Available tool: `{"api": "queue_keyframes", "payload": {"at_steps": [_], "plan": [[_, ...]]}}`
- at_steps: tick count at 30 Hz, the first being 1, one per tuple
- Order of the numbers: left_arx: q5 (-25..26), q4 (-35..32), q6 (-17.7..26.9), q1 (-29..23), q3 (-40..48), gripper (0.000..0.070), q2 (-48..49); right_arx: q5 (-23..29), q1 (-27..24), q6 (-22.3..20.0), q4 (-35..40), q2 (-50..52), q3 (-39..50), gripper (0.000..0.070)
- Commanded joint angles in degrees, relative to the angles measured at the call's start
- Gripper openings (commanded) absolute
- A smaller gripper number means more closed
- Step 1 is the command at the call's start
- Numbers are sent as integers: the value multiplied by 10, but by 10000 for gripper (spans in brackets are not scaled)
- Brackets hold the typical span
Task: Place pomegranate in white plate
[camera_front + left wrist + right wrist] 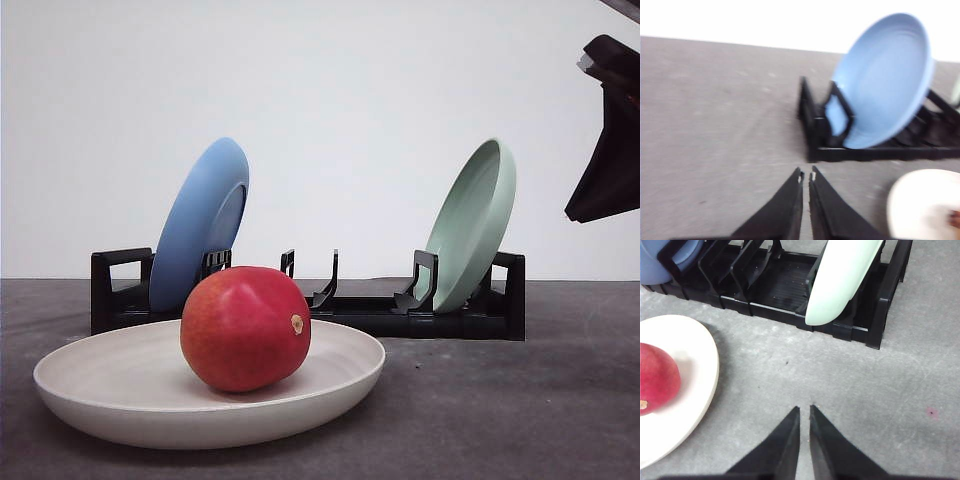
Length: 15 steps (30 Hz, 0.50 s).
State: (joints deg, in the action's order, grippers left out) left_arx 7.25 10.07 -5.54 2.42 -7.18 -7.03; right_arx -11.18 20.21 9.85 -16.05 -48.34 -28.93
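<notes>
white plate: wide shallow round cream matte plate (110,400) w/ raised rim, flat on grey tabletop (520,420), front-left in front view; holds the fruit. Edge also seen in left wrist view (920,200) and right wrist view (705,365).
pomegranate: smooth red roundish fruit (245,328), orange-yellow blush, small tan stem nub facing right in front view; sits inside the white plate, approx centre, resting on plate floor. Partly seen in right wrist view (657,377). Nothing touching it from above.
rack: black plastic slotted dish rack (360,310) behind the plate, on table; middle slots hold nothing.
blue plate: round glossy light-blue plate (200,225) standing on edge in rack's left end, leaning; also in left wrist view (885,80).
green plate: round pale green plate (472,222) on edge in rack's right end, leaning right; also in right wrist view (840,277).
left gripper: black tapered fingers (806,179), tips nearly touching w/ thin slit between, clenched on nothing; hangs over bare table, left of rack, well apart from the white plate. View blurred.
right gripper: black fingers (804,410) pressed almost together, nothing gripped; above bare table well to the right of the white plate, not touching.
right arm: dark arm part (610,140) raised at top-right of front view, above table level.
</notes>
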Motion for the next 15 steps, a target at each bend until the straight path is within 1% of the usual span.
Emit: {"api": "queue_keyframes", "payload": {"at_steps": [1,5,9,13,15], "plan": [[-3,-8,6,-10,15,0,26,1,3,-1,6,-2,-2,30],[-4,-10,6,-28,47,0,69,1,3,-1,6,-2,-2,29],[-7,-8,12,-29,64,0,69,1,3,-1,6,-2,-2,29],[-13,-8,40,-26,65,0,69,3,3,-1,7,-2,-2,29],[-13,-10,43,-24,65,0,69,3,3,-1,7,-2,-2,30]]}}
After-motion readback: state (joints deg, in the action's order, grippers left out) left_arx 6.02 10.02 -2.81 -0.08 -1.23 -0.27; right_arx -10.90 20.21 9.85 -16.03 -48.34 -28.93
